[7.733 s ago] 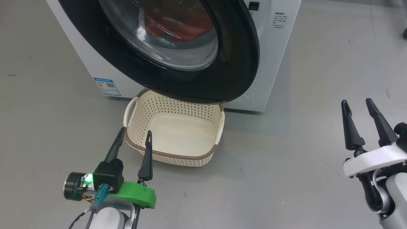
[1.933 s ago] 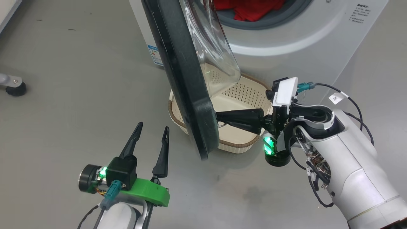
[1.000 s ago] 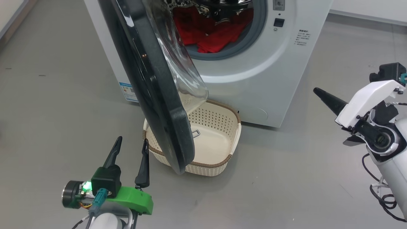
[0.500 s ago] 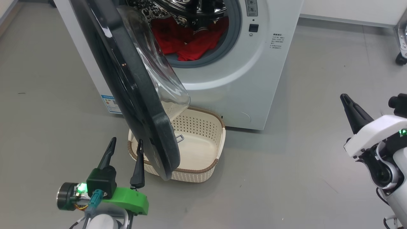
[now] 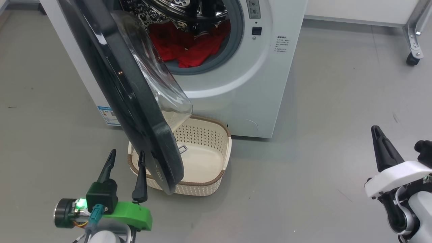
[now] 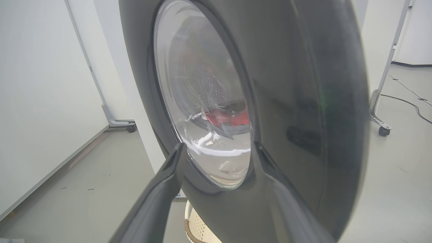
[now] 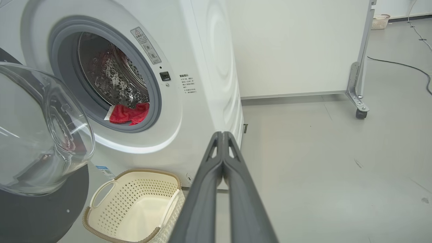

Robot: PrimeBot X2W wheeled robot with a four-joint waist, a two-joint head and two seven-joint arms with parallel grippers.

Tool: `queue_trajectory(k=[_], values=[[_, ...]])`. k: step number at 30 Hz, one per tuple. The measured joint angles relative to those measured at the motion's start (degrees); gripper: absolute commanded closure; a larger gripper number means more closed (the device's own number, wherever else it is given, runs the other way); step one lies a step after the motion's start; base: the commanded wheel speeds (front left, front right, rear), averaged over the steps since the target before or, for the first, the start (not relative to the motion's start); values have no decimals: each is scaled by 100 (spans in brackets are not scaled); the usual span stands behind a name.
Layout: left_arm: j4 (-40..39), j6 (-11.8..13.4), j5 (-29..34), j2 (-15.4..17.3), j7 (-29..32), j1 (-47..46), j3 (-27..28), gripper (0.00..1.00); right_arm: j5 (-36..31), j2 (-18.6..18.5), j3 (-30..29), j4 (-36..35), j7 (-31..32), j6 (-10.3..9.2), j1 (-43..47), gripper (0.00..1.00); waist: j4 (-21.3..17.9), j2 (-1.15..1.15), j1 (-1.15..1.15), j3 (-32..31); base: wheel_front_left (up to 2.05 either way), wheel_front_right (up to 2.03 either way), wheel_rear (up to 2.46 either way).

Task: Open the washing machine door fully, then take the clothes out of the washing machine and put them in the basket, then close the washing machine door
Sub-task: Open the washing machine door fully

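Cut off by top edge, head view: large round glossy black door (image 5: 125,98) and big white front-loading washing machine (image 5: 236,94). Hidden behind door: part of left half of small cream perforated basket (image 5: 199,188), right part of small blue label sticker (image 5: 105,114). Too small to read: printed black text block (image 5: 282,44) on machine front. Blurred, left wrist view: dark fingers (image 6: 158,202) of left claw (image 6: 219,148), bases past bottom edge.

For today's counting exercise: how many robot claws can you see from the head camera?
2. The left claw is at lower left, open, beside the washing machine door; the right claw is at lower right, shut. None seems hidden.
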Motion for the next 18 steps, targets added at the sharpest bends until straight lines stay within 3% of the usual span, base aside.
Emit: queue_trajectory(k=[2,3,4,5,18], values=[[0,0,3,1,0,19,24,0,-102,38,-2,0,4,-94,92,100,-26,0,0,-2,0,0,0],[1,0,3,1,0,27,11,0,-136,65,-26,0,4,-144,145,69,-35,0,0,-2,0,0,0],[1,0,2,0,0,32,0,0,-151,91,-57,-7,4,-191,204,30,-39,0,0,-2,0,0,0],[1,0,2,0,0,35,-3,0,-194,111,-75,-7,4,-224,251,0,-42,0,0,-2,0,0,0],[7,0,-15,1,0,47,-38,0,-634,382,-411,-404,20,-386,464,0,-75,0,0,-16,0,0,0]])
